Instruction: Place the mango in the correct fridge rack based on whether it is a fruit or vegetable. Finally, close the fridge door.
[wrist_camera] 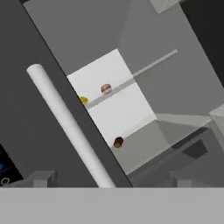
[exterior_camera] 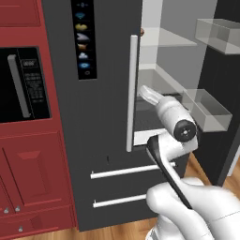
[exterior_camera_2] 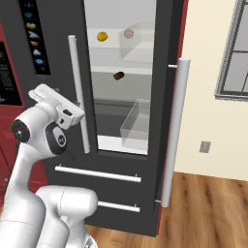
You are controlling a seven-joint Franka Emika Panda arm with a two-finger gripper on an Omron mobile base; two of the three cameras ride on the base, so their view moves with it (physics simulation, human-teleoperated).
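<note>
Red cabinetry [exterior_camera: 28,159] with raised panels flanks a matte dark-grey fridge standing on wood-plank flooring [exterior_camera_2: 208,208]; a cream wall runs off at 3 o'clock in the right base view. You have the fridge door [exterior_camera_2: 167,145] swung open, edge-on, its long round white bar handle [exterior_camera_2: 174,131] vertical. Clear box-shaped door bins [exterior_camera: 206,108] sit on its inner face. Inside, the white cavity is crossed by a flat, pale, translucent fridge rack [exterior_camera_2: 123,48]. The mango [exterior_camera_2: 102,36], a small smooth orange-yellow oval, rests on that upper rack toward 9 o'clock. A reddish-brown round item [exterior_camera_2: 128,33] sits on the same rack near it, toward 3 o'clock. A dark brown round item [exterior_camera_2: 118,75] lies on the shelf below. Your end effector [wrist_camera: 109,179] is outside the cavity, facing in, fingers spread wide and holding nothing. The closed door [exterior_camera: 93,117] carries a column of small icons [exterior_camera: 83,40] and its own white bar.
</note>
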